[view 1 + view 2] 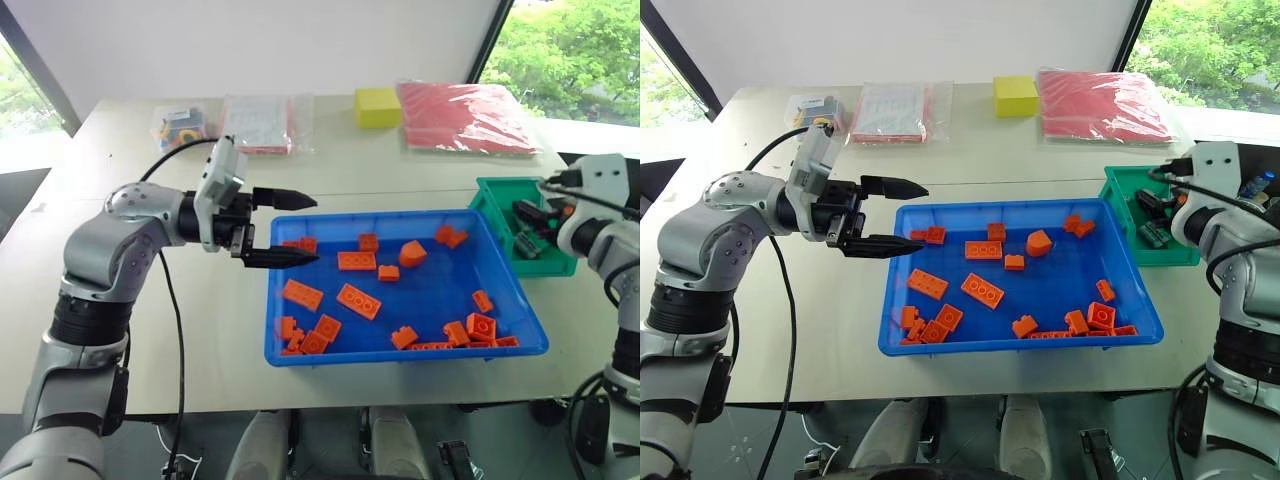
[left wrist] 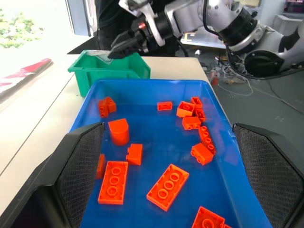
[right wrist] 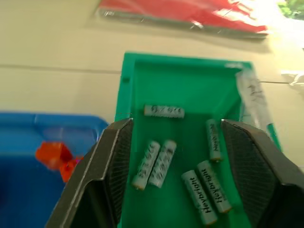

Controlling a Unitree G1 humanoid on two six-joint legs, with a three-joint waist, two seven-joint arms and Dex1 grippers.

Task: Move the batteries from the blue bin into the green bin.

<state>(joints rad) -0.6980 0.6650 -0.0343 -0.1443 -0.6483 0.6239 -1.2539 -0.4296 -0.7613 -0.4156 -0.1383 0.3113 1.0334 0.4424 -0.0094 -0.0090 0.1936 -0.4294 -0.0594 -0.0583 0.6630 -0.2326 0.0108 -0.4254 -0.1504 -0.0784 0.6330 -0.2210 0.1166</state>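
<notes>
The blue bin (image 1: 400, 355) sits mid-table and holds several orange bricks (image 1: 358, 300). My left gripper (image 1: 312, 230) hovers at its left wall, open, with nothing between its fingers. To the right stands the green bin (image 1: 492, 212). Several white-grey batteries (image 3: 162, 164) lie on its floor. My right gripper (image 3: 175, 124) hangs just above them, open and holding nothing. From the left wrist, the right gripper (image 2: 121, 46) is seen over the green bin (image 2: 109, 76), beyond the blue bin (image 2: 152, 85).
At the back of the table lie a yellow block (image 1: 378, 106), a red packet (image 1: 465, 115), a clear bag of sheets (image 1: 265, 122) and a small bag of coloured parts (image 1: 180, 125). Bare tabletop (image 1: 200, 340) stretches left of the blue bin.
</notes>
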